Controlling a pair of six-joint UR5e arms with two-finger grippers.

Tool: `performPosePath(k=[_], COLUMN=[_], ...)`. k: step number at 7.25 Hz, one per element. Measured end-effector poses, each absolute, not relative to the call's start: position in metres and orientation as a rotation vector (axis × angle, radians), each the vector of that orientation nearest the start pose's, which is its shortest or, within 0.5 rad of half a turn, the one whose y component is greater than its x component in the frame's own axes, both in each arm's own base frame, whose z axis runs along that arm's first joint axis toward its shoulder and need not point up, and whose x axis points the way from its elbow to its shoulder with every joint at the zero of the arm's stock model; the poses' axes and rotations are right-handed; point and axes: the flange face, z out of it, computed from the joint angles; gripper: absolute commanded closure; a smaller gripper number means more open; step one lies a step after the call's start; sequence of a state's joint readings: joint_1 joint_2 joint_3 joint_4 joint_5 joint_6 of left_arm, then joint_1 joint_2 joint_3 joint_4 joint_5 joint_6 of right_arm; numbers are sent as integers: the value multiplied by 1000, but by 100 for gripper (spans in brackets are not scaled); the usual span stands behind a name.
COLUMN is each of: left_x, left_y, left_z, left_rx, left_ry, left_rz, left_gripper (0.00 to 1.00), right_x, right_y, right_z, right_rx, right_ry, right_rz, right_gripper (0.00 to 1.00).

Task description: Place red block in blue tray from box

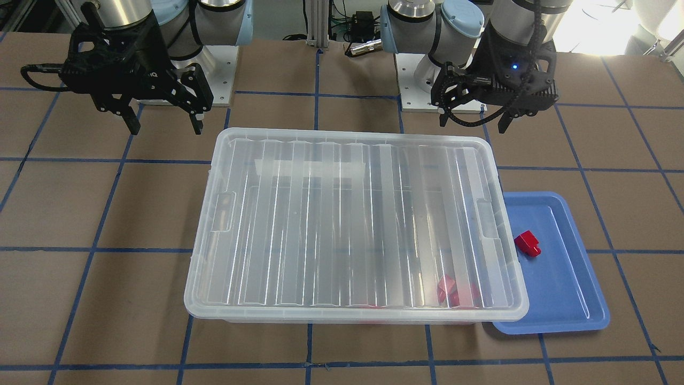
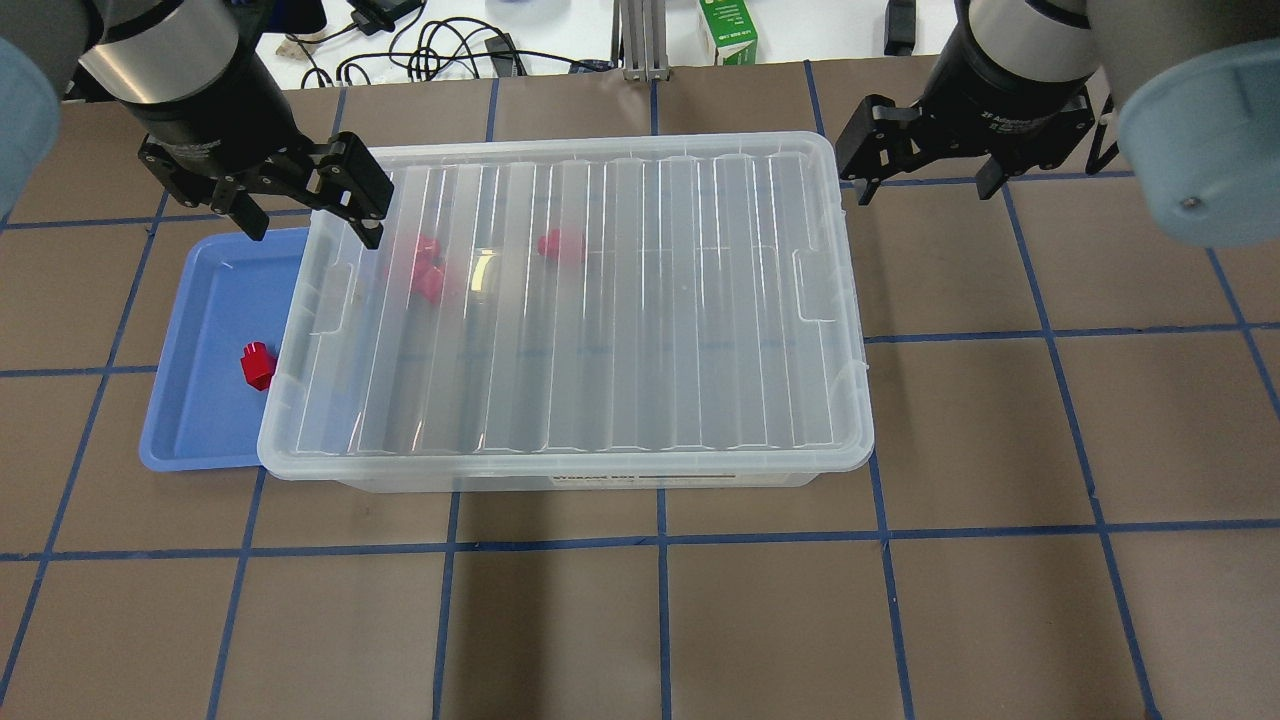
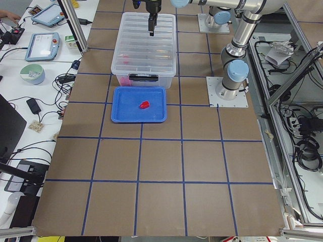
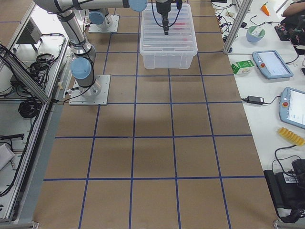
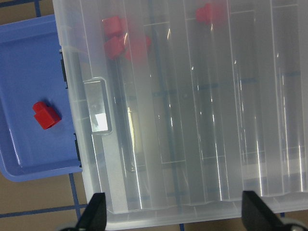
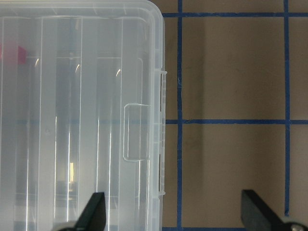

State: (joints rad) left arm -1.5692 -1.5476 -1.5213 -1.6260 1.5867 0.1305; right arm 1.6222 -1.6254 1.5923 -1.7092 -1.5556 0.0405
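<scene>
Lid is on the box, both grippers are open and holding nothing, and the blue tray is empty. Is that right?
Not quite: the blue tray is not empty. One red block lies in it, as the overhead exterior view shows. The rest holds: the lid is on the box, and the left gripper and right gripper are open and holding nothing.

Green carton (image 2: 727,32), cables (image 2: 437,47) beyond blue-taped brown table (image 2: 1000,450).

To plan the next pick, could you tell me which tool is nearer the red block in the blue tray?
Left. The left tool hangs by the box's tray-side end, near the red block in the blue tray; the right tool hangs past the opposite end.
</scene>
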Motion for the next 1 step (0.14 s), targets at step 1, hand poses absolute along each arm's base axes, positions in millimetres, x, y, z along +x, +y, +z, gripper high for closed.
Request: performPosePath(k=[1], left_x=[-131], left_y=[-483], left_z=[516], left_rx=[199], left_ry=[3118], left_rz=[-23], left_gripper=[0], right_x=[160], right_y=[-477], right_z=[522], right_rx=[-19], right_ry=[3107], right_rz=[-272], right_gripper=[0])
